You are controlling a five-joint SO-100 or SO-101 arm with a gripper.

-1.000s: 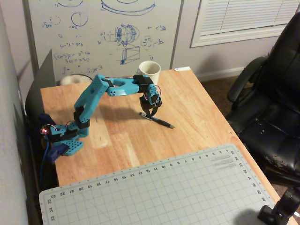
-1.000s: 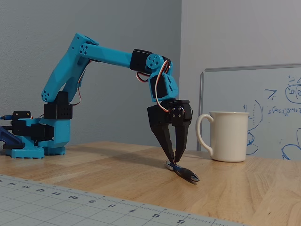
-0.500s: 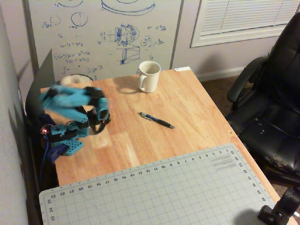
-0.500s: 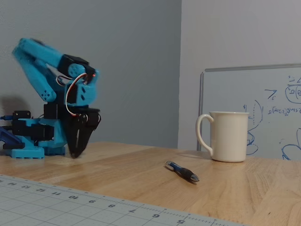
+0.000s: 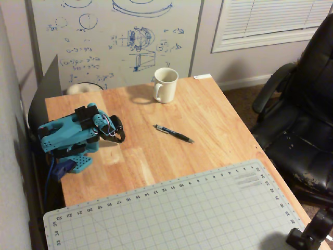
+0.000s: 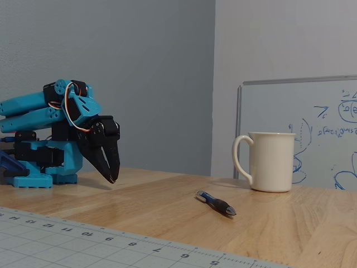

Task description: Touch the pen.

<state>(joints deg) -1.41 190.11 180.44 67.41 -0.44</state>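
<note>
The pen (image 5: 173,133) is slim and dark with a bluish section. It lies flat on the wooden table, in front of the white mug; it also shows in the low fixed view (image 6: 216,202). My blue arm is folded at the table's left side. Its black gripper (image 5: 117,136) hangs tip-down just above the wood, well left of the pen, with bare table between them. In the low fixed view the gripper (image 6: 111,177) has its jaws closed together, holding nothing.
A white mug (image 5: 166,84) stands upright behind the pen, also in the low view (image 6: 269,161). A grey cutting mat (image 5: 171,213) covers the table's front. A whiteboard (image 5: 114,36) leans at the back. A black office chair (image 5: 302,120) stands to the right.
</note>
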